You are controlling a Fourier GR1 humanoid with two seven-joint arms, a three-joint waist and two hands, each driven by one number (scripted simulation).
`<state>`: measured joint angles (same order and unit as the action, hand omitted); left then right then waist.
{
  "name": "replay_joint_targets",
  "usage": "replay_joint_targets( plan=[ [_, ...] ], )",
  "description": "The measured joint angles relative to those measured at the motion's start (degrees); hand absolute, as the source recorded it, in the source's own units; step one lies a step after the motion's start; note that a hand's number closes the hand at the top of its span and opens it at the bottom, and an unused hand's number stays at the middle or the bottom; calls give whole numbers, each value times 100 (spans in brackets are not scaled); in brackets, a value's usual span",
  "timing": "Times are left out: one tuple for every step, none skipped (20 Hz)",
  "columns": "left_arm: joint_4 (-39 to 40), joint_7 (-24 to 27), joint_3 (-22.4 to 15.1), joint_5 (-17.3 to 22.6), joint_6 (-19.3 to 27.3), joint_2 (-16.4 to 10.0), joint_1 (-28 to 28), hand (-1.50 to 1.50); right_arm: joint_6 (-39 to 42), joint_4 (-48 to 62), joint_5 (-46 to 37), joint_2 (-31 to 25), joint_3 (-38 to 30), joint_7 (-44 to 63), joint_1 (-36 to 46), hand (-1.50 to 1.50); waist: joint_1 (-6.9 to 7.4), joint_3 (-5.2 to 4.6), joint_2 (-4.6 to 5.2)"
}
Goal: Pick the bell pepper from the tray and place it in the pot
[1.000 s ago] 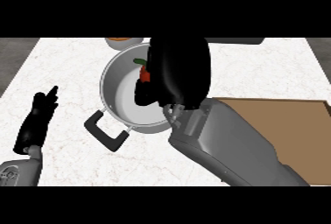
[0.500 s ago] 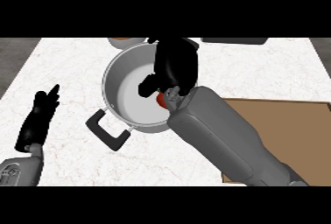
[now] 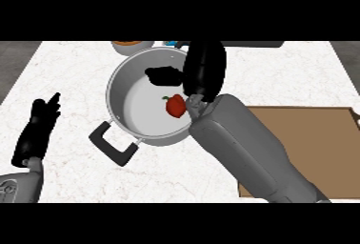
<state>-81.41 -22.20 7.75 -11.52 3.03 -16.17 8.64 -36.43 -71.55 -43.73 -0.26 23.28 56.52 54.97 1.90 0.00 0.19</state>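
A red bell pepper [image 3: 175, 106] lies on the floor of the steel pot [image 3: 124, 117], toward its right side. My right hand [image 3: 202, 69] hovers above the pot with fingers straight and thumb [image 3: 163, 76] spread left, holding nothing. The pepper sits just below the wrist, apart from the hand. The brown tray [image 3: 320, 143] lies at the right, partly covered by my right forearm. My left hand [image 3: 38, 125] rests open at the left edge, fingers up.
The pot's black handle [image 3: 111, 145] sticks out toward the lower left. An orange-rimmed bowl [image 3: 128, 44] and a small blue object [image 3: 171, 44] sit at the counter's far edge behind the pot.
The right hand has let go of the bell pepper, which now lies in the pot. The hand's fingers have straightened and lifted away. The left hand has stayed put.
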Motion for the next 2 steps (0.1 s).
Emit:
replay_joint_targets(
  plan=[
    [27,17,47,16,-17,-41,-16,0,-110,-76,-76,1,-58,17,-51,-150,-40,0,-7],
    [-30,-32,57,27,-11,-30,-61,0,-198,-178,-169,1,-117,56,-97,-150,-71,1,-19]
  ],
)
